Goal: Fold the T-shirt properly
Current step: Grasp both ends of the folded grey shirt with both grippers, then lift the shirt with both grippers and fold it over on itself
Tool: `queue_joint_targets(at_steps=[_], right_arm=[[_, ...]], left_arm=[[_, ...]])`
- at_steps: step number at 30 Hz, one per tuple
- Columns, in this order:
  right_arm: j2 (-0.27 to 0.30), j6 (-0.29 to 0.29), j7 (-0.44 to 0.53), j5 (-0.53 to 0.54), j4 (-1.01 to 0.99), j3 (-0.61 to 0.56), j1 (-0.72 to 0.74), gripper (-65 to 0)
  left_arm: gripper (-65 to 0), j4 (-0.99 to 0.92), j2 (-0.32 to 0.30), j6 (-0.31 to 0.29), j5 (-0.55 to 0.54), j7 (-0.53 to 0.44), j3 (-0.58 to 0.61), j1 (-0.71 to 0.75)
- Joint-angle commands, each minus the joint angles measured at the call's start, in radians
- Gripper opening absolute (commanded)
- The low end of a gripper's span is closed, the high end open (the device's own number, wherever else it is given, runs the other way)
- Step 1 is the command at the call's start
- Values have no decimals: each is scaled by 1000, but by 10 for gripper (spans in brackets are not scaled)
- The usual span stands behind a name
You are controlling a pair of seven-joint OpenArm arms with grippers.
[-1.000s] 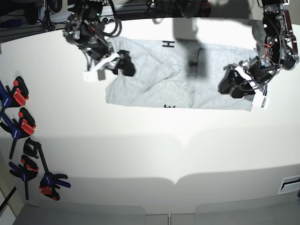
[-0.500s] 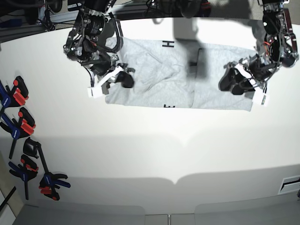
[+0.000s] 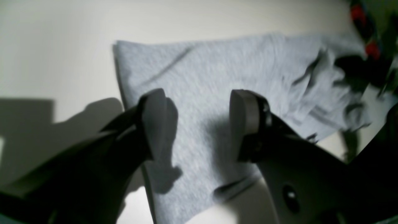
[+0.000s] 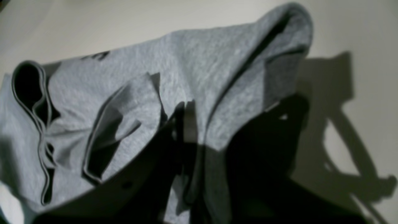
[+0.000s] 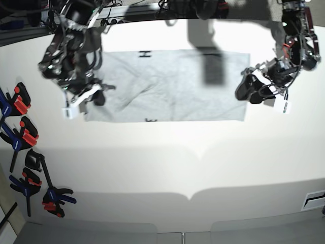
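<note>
The light grey T-shirt (image 5: pixel 167 86) lies spread flat across the back of the white table, with bits of black lettering showing at its far and near edges. My right gripper (image 5: pixel 97 96) is at the shirt's left edge and is shut on bunched, folded fabric (image 4: pixel 217 93); in the right wrist view the gripper (image 4: pixel 186 130) is dark under the cloth. My left gripper (image 5: pixel 248 91) is open at the shirt's right edge. In the left wrist view the gripper (image 3: pixel 199 121) hangs over a shirt corner (image 3: pixel 199 77), both fingers (image 3: pixel 155 121) apart and holding nothing.
Several blue, red and black clamps (image 5: pixel 23 137) lie along the table's left side, with more near the front left (image 5: pixel 53 195). Cables and equipment line the back edge (image 5: pixel 167 7). A dark shadow (image 5: pixel 213 66) falls on the shirt's right half.
My right gripper has pulled the shirt's left edge further left and forward, and the shirt has slid left and flattened. My left gripper now stands at the shirt's right edge instead of over it.
</note>
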Motion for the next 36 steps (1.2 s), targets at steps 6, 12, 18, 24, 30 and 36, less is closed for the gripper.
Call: queue_joint_targets(at_steps=[6,12,18,24,30,36], right_arm=[[39,-48,-109,27,50,56,93,-650],[39,-81,-136,41,174,56,95,-650],[38,-92,-172,79,300,56,95,-650],[19,-108,-172,79,309,50,95,-650],[-43,-111,-172,80,309,39,96,-650],[-113,-110,-156,70,309,-76,105,-650]], left_arm=[[-342,18,100,-11,260,-98,164,-11],[-342,18,126,163,758,-255,483,-11],[-342,6,127,303,1011,-291,682,-14],[-342,-93,128,343,1058,-329,784,-35],[-342,-219,188,357,1046,-348,840,-104],[-342,-331,291,355,1046,-348,842,-171]])
